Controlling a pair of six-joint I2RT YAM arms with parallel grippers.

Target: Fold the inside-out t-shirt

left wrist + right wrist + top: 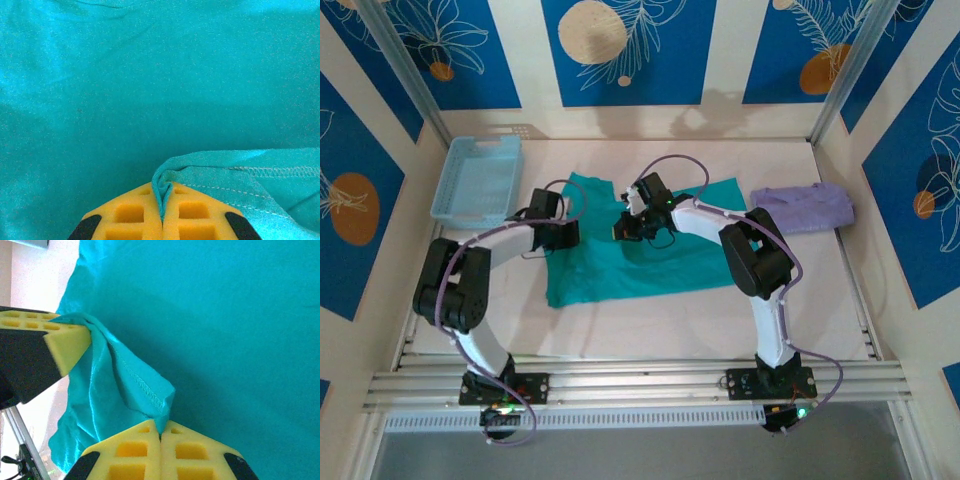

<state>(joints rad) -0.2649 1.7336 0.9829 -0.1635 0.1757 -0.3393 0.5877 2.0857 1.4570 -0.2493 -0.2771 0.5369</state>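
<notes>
Seen from the top camera, the teal t-shirt [620, 275] lies spread in the middle of the table [650, 335]. It is between the light blue basket [480, 180] at the far left corner and a folded lavender garment [805, 207] by the right edge. My left pincer [560, 237] is down on the shirt's left side. My right pincer [625, 228] is near the shirt's middle.

In my left wrist camera, the left pincer [162, 202] is pressed together on a thin ridge of the cloth, beside a stitched hem [270, 171]. The rest of the shirt lies flat under it.

In my right wrist camera, the right pincer [160, 432] is clamped on a hemmed corner of the shirt [225, 340], raised a little from the layer below. The same fold runs up to my left pincer's pad [60, 335].

I judge the cloth to be light, soft and limp. It will sag and follow the grip, and a thin pinch may slip. The hem is thicker, so it is the better place to hold.
</notes>
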